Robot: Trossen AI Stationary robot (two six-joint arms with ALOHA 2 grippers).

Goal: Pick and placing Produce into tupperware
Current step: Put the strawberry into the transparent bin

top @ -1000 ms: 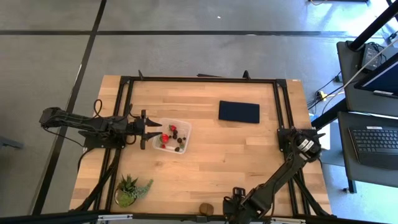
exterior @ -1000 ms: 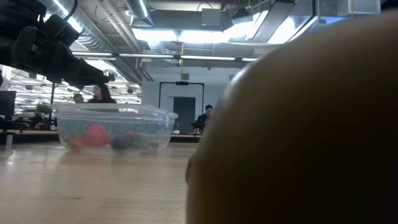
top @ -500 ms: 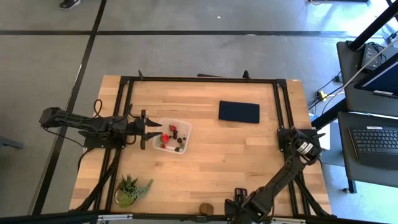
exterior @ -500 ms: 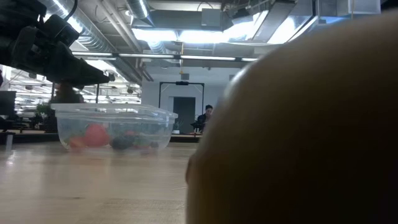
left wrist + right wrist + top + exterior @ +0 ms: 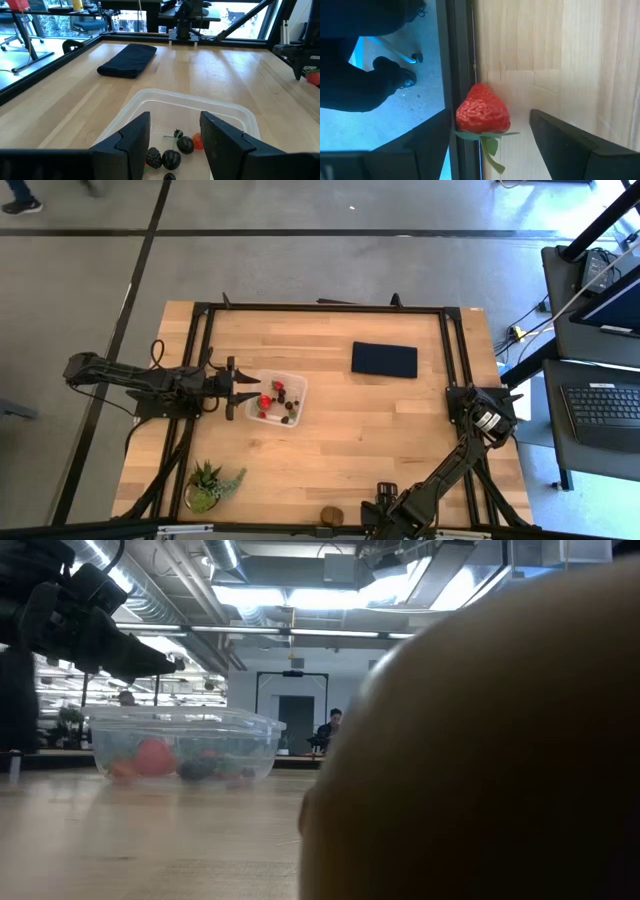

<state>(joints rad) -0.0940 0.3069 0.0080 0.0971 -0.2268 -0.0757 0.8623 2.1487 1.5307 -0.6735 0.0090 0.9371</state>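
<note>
Hovering over tupperware (image 5: 277, 399) rim: left tool (image 5: 249, 391)

I see a pale wooden tabletop (image 5: 380, 430) edged by a black frame. The clear tupperware (image 5: 297, 392) sits on it left of centre. A dark blue cloth (image 5: 384, 360) lies well right of the tupperware, a potted plant (image 5: 207, 485) towards the near-left corner from it, a brown kiwi (image 5: 331, 516) at the near edge.

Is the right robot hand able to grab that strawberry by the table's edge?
Probably yes. The right gripper hangs open with the strawberry between its fingers, and nothing blocks it.
</note>
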